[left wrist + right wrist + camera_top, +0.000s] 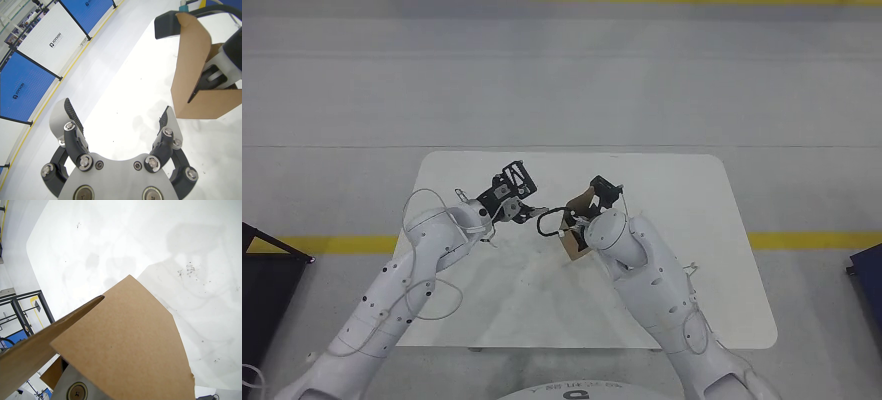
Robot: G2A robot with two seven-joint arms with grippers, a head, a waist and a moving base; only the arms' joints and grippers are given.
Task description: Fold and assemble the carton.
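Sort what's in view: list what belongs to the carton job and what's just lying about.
Job: brown carton, partly folded; right gripper, inside it; left gripper, fingers open, beside it; white table under them.
Not the job: blue and white barrier panels; yellow floor line; black metal frame.

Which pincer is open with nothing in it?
The left pincer: spread wide with just table between its fingers. The right pincer is tucked into the brown carton.

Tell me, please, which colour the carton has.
The carton is plain brown; the left wrist view shows it best.
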